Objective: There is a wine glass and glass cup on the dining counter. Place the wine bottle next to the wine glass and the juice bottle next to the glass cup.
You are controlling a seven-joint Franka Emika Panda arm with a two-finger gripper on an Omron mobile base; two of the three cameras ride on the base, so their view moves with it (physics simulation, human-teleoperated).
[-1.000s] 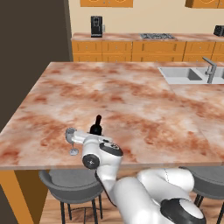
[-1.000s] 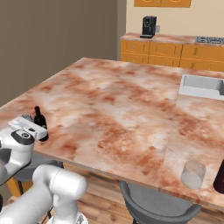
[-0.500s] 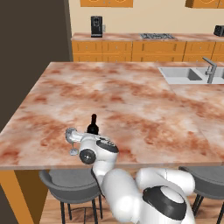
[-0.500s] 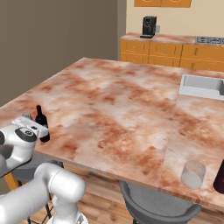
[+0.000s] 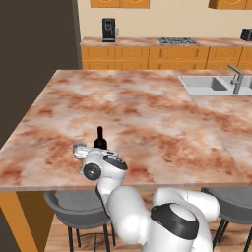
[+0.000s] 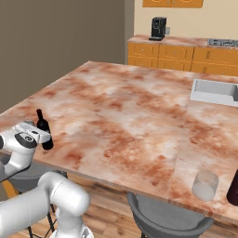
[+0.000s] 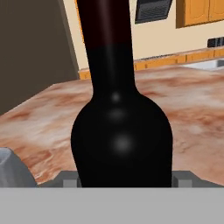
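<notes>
You have one reddish-brown marbled stone desk [image 5: 147, 113], one slim black long-necked wine bottle [image 5: 100, 139] upright near its front left corner, one maroon juice bottle [image 6: 234, 188] beside one clear glass cup [image 6: 205, 185], and one small stemmed wine glass [image 5: 78, 153]. Your end effector [image 7: 124, 178] flanks the wine bottle's base; whether it grips, you cannot tell.

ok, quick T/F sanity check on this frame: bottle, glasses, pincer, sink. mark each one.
1. The wine bottle stands upright on the dining counter. True.
2. The wine glass sits beside the sink. False: it stands at the near edge by the wine bottle, far from the sink.
3. The glass cup lies tipped over. False: it stands upright near the counter's front edge.
4. The pincer is right at the wine bottle's base. True.
5. A coffee machine stands on the back counter. True.
</notes>
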